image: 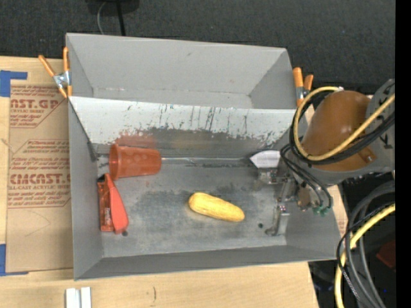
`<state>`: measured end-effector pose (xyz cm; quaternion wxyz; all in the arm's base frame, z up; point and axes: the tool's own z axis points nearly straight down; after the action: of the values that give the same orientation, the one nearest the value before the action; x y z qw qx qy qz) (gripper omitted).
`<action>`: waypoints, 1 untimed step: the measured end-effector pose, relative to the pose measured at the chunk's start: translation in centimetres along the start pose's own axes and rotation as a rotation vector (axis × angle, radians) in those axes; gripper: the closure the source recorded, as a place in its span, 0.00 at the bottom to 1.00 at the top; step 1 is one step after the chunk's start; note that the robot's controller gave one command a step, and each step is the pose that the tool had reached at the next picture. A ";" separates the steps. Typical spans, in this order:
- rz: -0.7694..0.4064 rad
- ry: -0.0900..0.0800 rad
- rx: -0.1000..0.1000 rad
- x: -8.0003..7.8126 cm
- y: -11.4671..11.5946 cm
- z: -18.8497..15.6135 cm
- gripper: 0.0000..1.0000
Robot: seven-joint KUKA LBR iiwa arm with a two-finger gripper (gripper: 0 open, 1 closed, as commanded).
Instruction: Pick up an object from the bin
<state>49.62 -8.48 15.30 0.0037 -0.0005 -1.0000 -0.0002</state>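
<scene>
orange-capped arm [334, 130] at right, pincer [280, 218] below, openness unclear, bumpy yellow corn cob [216, 207] lying near it, apart

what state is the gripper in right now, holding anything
Gripper: cannot be told, open or closed; low in the bin, right of the corn.

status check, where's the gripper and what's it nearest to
Gripper down at right end of bin. White pointed object nearest, yellow corn cob farther off, mid-floor, untouched. Nothing lies between them.
</scene>
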 end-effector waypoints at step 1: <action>-0.001 -0.008 0.001 -0.2 0.0 -0.4 0.00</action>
<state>49.81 -8.46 15.72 -0.0001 -0.0001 -1.0000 0.0003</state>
